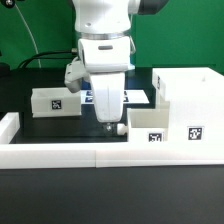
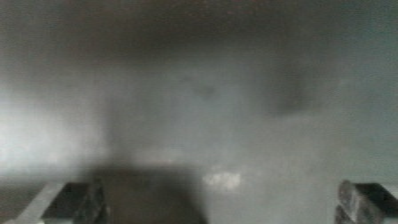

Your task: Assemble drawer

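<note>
The tall white case (image 1: 188, 95) stands at the exterior view's right, with a tag on its front. One small white tray (image 1: 150, 126) sits against the case's left side near the front wall. The other tray (image 1: 54, 101) sits at the left. My gripper (image 1: 109, 122) points down, low over the table, just left of the nearer tray. In the wrist view my gripper (image 2: 221, 205) is open: the two fingertips (image 2: 71, 202) stand far apart at the frame's corners. Only a blurred grey-white surface shows between them, nothing held.
The marker board (image 1: 136, 97) lies flat on the black table behind my gripper. A low white wall (image 1: 90, 152) edges the table's front and left side (image 1: 8, 126). A green backdrop stands behind.
</note>
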Controlling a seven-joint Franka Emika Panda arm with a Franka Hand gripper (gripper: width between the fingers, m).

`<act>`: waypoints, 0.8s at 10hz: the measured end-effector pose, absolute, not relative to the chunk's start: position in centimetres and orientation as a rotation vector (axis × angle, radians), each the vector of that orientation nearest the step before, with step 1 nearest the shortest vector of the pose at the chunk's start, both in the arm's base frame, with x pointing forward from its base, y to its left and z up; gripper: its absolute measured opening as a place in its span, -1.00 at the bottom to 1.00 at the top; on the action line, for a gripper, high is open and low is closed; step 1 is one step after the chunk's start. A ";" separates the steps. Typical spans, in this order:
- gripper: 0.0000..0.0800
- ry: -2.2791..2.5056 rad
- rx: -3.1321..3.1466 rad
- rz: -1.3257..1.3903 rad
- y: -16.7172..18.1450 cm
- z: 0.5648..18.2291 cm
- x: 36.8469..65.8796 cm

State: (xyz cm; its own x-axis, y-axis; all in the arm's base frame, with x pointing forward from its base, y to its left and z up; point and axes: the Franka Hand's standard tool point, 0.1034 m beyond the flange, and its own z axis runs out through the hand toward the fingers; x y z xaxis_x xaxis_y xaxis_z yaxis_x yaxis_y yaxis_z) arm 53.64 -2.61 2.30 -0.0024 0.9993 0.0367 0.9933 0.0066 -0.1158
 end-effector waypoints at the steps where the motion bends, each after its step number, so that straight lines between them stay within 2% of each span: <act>1: 0.62 -2.096 -2.190 0.101 -2.4 2.3 53.6; 8: 0.62 -1.943 -2.335 0.121 -1.8 2.3 53.6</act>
State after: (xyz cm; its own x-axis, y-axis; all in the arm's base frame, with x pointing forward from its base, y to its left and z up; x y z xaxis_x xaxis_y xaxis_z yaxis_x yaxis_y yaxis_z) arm 53.59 -1.78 2.29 0.1819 0.9833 0.0039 0.9752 -0.1799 -0.1285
